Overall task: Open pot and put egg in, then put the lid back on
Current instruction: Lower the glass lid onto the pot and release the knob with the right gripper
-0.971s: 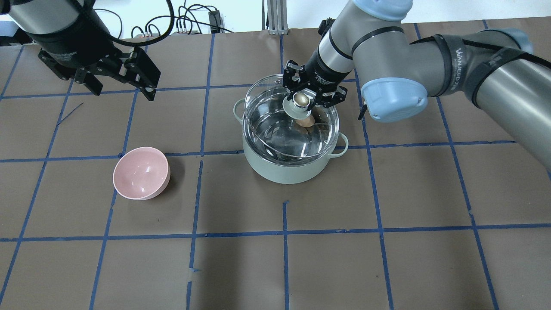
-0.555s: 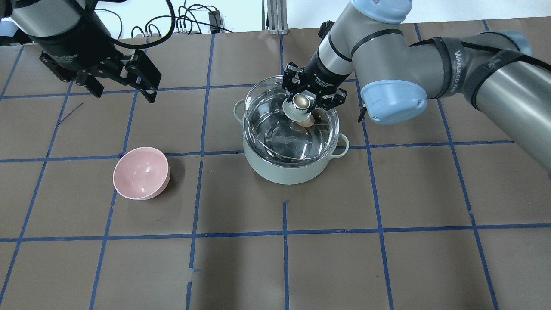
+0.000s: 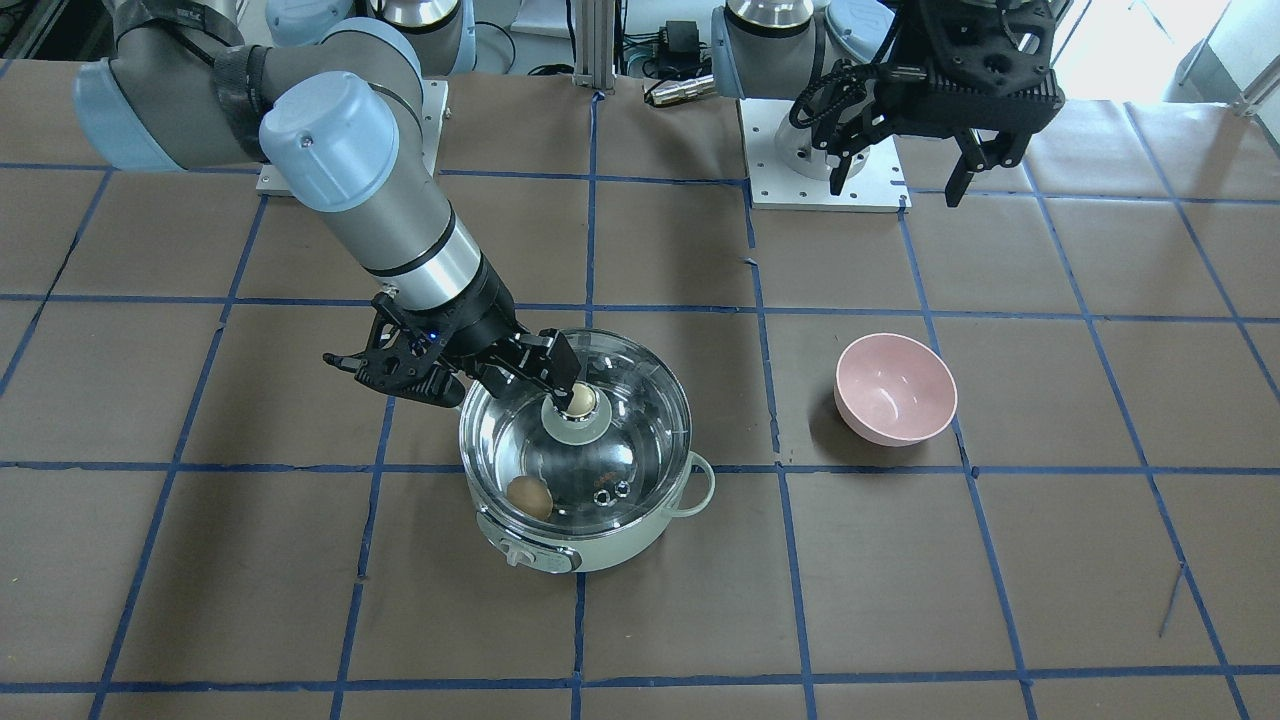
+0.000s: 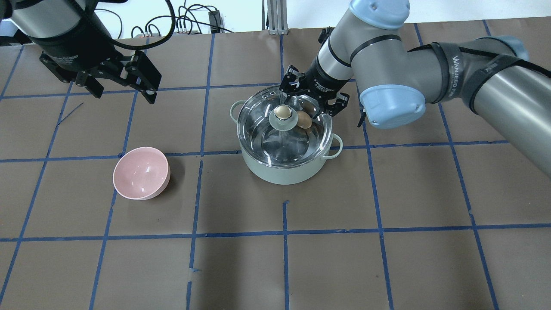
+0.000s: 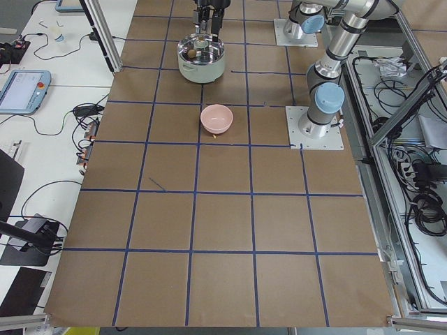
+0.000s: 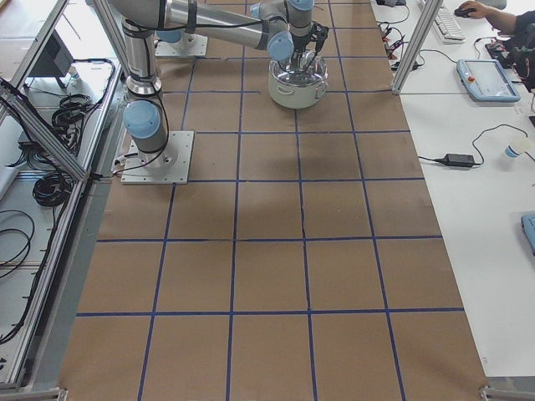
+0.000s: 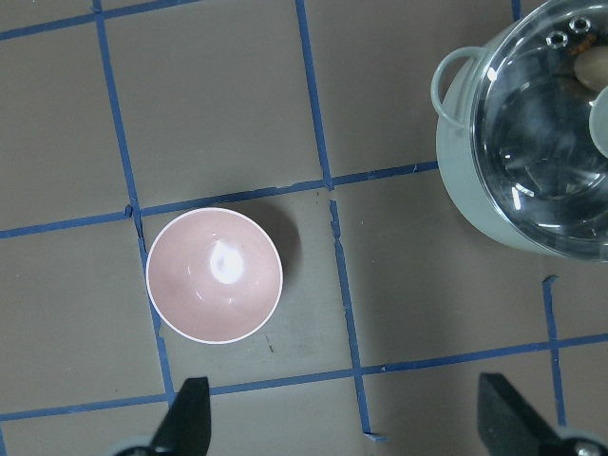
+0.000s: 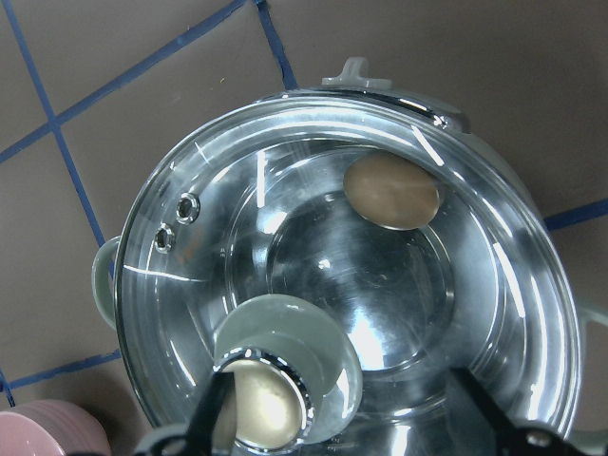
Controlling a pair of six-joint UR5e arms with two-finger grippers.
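Observation:
The mint-green pot (image 4: 284, 170) stands mid-table with the glass lid (image 4: 262, 129) resting on its rim. The lid's gold knob (image 4: 283, 112) points up. The brown egg (image 4: 304, 120) lies inside the pot, seen through the glass, and it also shows in the front view (image 3: 529, 496) and the right wrist view (image 8: 391, 191). My right gripper (image 4: 311, 101) is open just behind the knob (image 8: 256, 408), with one finger beside it and nothing held. My left gripper (image 4: 122, 86) is open and empty, high over the table's far left.
A pink bowl (image 4: 141, 172) sits empty to the left of the pot, also in the left wrist view (image 7: 215, 275). The pot's control knob (image 3: 515, 553) faces the operators' side. Blue tape lines grid the brown table.
The right gripper held the lid by its knob, tilted over the pot. Now the lid sits down on the pot, and the gripper has let go and opened. The left arm barely moved.

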